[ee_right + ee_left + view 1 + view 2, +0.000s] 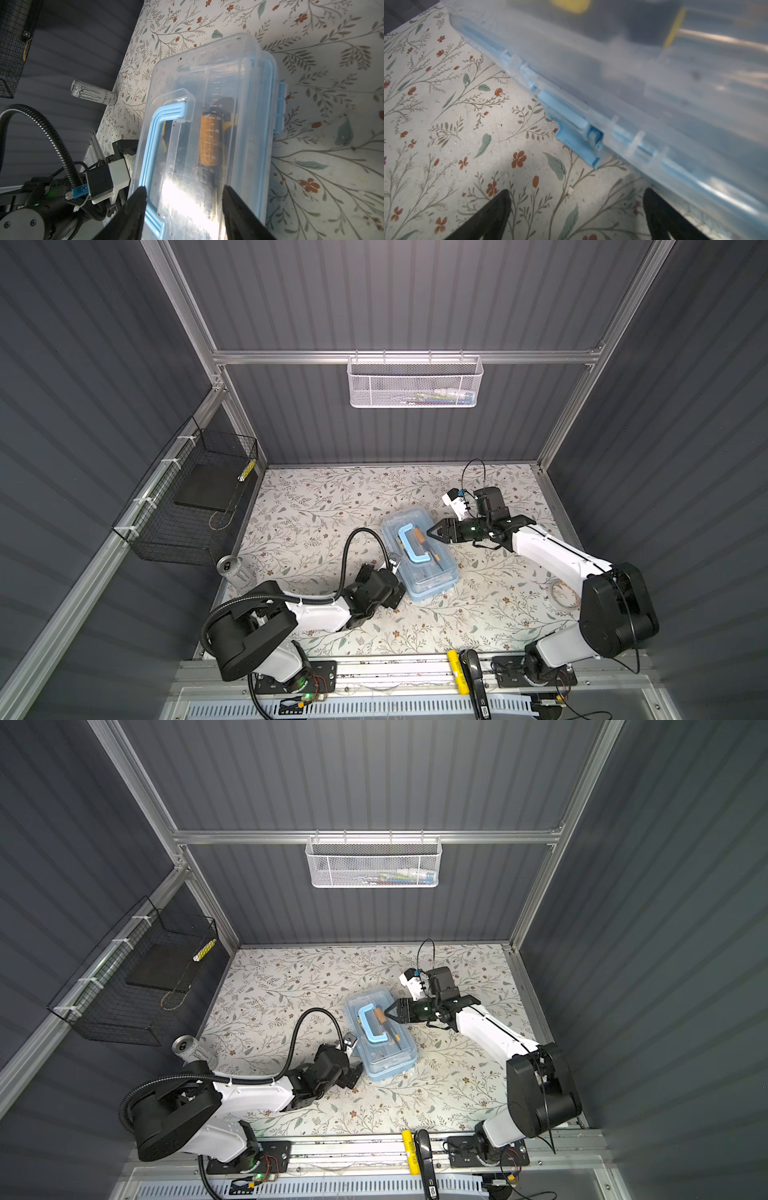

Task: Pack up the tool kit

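Toolbox: my right gripper half-open, empty, over lid; left gripper wide, empty. Risk: latch seemingly unfastened, lid springing.

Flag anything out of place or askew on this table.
The tool kit lies diagonal to the table edges, and its blue latch sticks outward, seemingly unfastened. An energy drink can at the table's left edge is no part of the kit. Nothing looks spilled or broken.
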You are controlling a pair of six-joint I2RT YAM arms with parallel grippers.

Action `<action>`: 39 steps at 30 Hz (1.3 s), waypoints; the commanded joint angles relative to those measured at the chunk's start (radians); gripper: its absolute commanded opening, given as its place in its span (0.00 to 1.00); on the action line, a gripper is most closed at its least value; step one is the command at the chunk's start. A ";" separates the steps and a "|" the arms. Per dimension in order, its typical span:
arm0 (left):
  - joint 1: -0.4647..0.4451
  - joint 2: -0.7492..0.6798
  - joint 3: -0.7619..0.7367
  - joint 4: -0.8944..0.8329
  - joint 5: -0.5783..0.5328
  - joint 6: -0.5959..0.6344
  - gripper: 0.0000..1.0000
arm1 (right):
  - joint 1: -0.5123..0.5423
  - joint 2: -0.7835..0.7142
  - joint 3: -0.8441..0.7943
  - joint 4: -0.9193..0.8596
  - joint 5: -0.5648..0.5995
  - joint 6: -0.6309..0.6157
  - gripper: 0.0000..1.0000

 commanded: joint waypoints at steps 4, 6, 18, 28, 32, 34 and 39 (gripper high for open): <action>0.008 0.082 0.037 0.103 -0.100 0.019 1.00 | -0.014 -0.021 -0.043 -0.034 -0.006 0.010 0.61; 0.015 0.097 0.040 0.120 -0.126 0.010 1.00 | -0.016 -0.033 -0.052 -0.035 -0.007 0.008 0.61; 0.032 0.154 0.046 0.187 -0.242 -0.034 1.00 | -0.025 -0.054 -0.082 -0.027 -0.013 0.014 0.61; 0.038 -0.001 0.055 -0.036 -0.348 -0.171 1.00 | -0.032 -0.047 -0.083 -0.032 -0.008 0.020 0.61; 0.050 -0.021 0.058 -0.054 -0.339 -0.218 1.00 | -0.034 -0.043 -0.086 -0.025 -0.016 0.024 0.60; 0.065 -0.035 0.056 -0.066 -0.301 -0.255 1.00 | -0.034 -0.043 -0.087 -0.020 -0.019 0.027 0.60; 0.161 -0.053 0.045 -0.048 -0.036 -0.377 1.00 | -0.034 -0.031 -0.087 -0.006 -0.024 0.027 0.60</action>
